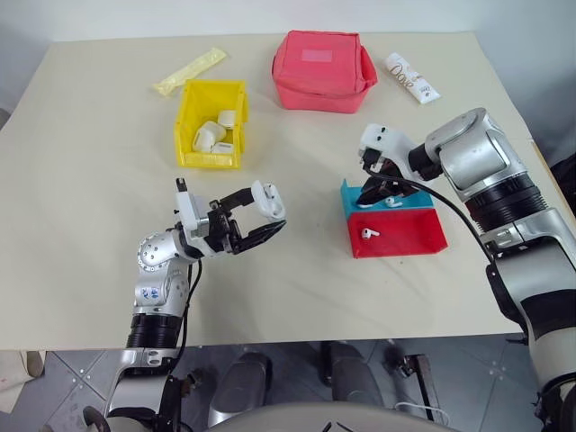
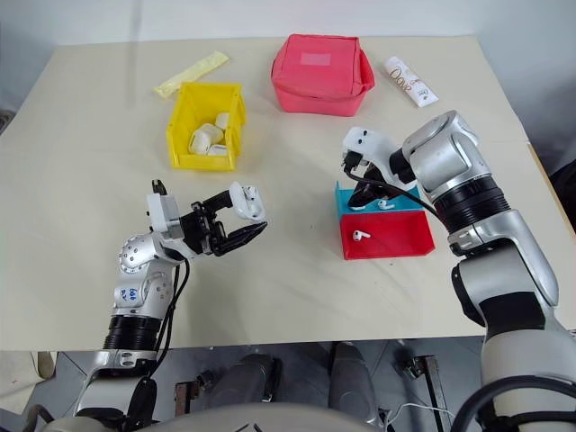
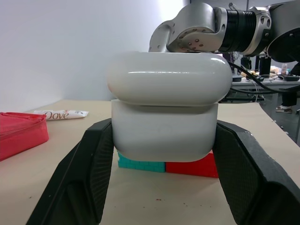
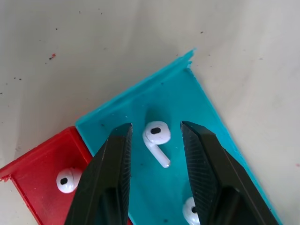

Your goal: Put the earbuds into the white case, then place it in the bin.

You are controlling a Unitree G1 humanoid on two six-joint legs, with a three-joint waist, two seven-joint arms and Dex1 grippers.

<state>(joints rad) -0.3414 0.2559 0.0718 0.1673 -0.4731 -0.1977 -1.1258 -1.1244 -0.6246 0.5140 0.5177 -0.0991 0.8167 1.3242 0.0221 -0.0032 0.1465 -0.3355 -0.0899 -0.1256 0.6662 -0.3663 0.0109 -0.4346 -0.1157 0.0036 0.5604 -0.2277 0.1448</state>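
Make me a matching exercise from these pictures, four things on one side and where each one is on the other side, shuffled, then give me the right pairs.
Things:
1. white case
2. pink pouch
3. Dove tube
4. earbud between the right gripper fingers

Places:
A. far right of the table, beside the pouch
B. in the teal tray
C. clamped in the left gripper
D. far side of the table, right of the yellow bin

Pairs: 1-C, 2-D, 3-A, 4-B

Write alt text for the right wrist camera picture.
The right gripper, fingers open, hangs over a teal tray with one white earbud between its fingertips. A second earbud lies in the adjoining red tray; both trays sit on a beige table.
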